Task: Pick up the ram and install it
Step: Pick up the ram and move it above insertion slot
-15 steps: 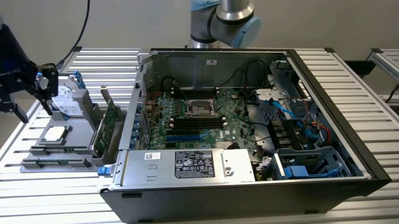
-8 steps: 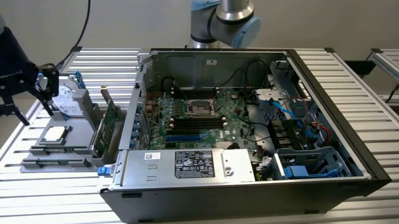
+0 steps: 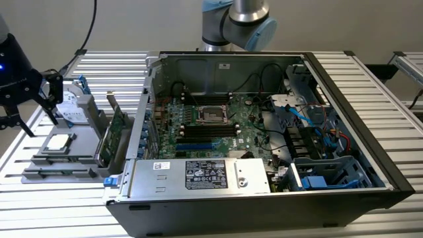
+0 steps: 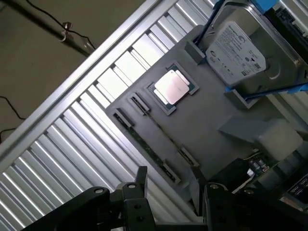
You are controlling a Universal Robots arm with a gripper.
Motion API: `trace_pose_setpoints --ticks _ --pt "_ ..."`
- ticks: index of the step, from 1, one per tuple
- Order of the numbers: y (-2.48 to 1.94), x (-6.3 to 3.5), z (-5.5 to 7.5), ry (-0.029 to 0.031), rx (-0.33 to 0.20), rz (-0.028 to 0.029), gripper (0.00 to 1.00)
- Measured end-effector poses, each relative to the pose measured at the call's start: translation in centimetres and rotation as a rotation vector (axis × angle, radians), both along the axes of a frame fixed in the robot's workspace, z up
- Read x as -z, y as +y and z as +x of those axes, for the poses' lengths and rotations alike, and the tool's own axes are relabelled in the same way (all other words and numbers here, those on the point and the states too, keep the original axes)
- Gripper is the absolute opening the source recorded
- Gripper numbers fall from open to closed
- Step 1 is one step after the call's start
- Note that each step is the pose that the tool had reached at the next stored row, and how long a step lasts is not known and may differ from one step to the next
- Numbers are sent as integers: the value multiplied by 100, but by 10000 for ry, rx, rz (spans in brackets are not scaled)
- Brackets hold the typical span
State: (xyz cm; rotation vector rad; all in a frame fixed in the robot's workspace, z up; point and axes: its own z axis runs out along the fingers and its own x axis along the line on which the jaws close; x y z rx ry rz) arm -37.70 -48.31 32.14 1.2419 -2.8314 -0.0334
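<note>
On the exterior view's left, a grey holder tray [image 3: 46, 174] lies on the slatted table. The ram [image 4: 146, 146] appears as a thin dark strip standing on edge in the tray's long slot, between end clips. My black gripper [image 3: 41, 125] hangs above the tray's outer side. In the wrist view the gripper [image 4: 168, 177] is open, its two fingers straddling the air above one end of the ram's slot, touching nothing. The open computer case [image 3: 343, 148] lies to the exterior view's right, with dark memory slots [image 3: 209, 131] on its motherboard.
The tray also carries a silver processor [image 4: 171, 86], a hard drive with blue brackets [image 4: 240, 53] and an upright green expansion card [image 3: 116, 130] beside the case wall. Cables and a power supply [image 3: 198, 174] crowd the case. The table edge runs close beyond the tray.
</note>
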Motion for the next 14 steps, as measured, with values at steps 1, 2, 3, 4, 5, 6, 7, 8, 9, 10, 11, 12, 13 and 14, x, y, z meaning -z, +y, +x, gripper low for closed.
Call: trace_pose_setpoints --ticks 1,2,3,4,5,6,7,8,9,10,11,12,13,14 --pt "0 10 0 -2 -181 1 48" --pt "0 21 0 -2 -364 4 48" --pt "0 32 0 -5 -545 11 48" --pt "0 45 0 -10 -730 18 48" --pt "0 57 0 -14 -910 25 48" --pt "0 68 0 -18 -1090 32 48" --pt "0 80 0 -22 -1269 40 48" --pt "0 92 0 -26 -1456 48 48" --pt "0 104 0 -31 -1635 58 48" --pt "0 114 0 -34 -1815 66 48" --pt "0 123 0 -35 -2011 69 48" --pt "0 128 0 -34 -2190 69 48" --pt "0 130 0 -32 -2371 68 48" --pt "0 131 0 -31 -2550 68 48"
